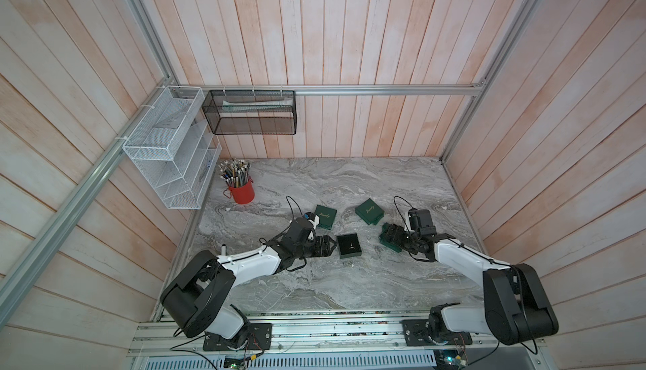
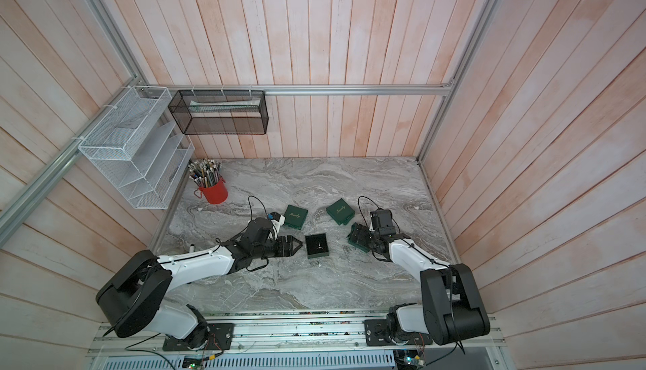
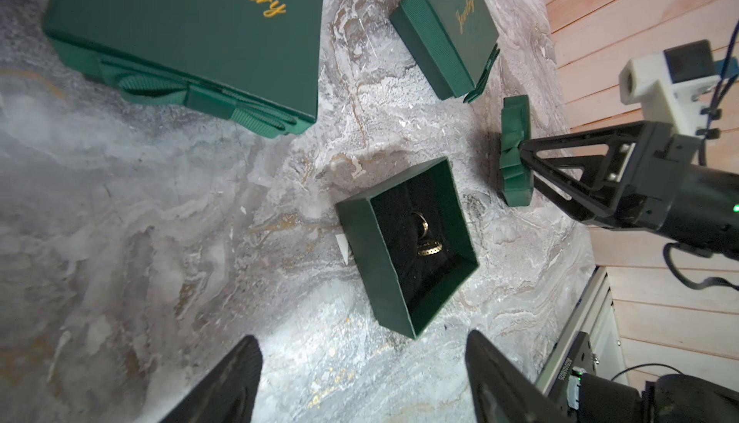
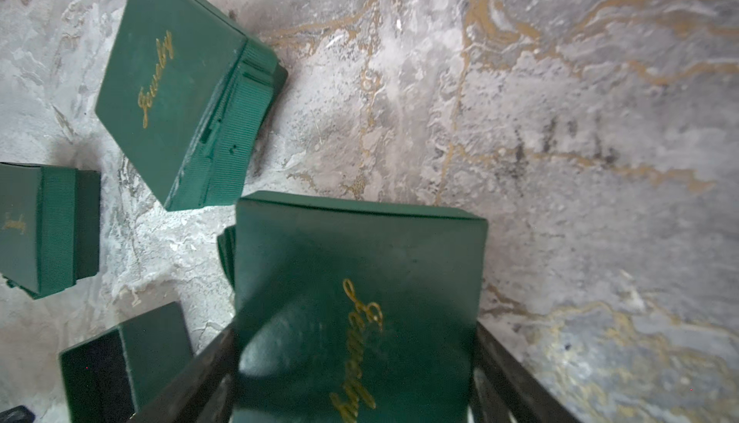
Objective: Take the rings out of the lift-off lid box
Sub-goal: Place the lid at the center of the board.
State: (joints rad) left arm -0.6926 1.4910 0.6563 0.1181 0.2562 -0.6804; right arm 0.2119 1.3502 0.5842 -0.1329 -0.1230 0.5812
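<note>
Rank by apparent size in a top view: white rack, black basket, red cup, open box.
1. white rack
2. black basket
3. red cup and open box: they look about alike, so no ranking.

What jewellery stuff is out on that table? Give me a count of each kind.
Closed boxes: 2
Open box: 1
Lid, held in the right gripper: 1
Rings, inside the open box: 1 visible
Total: 5
</note>
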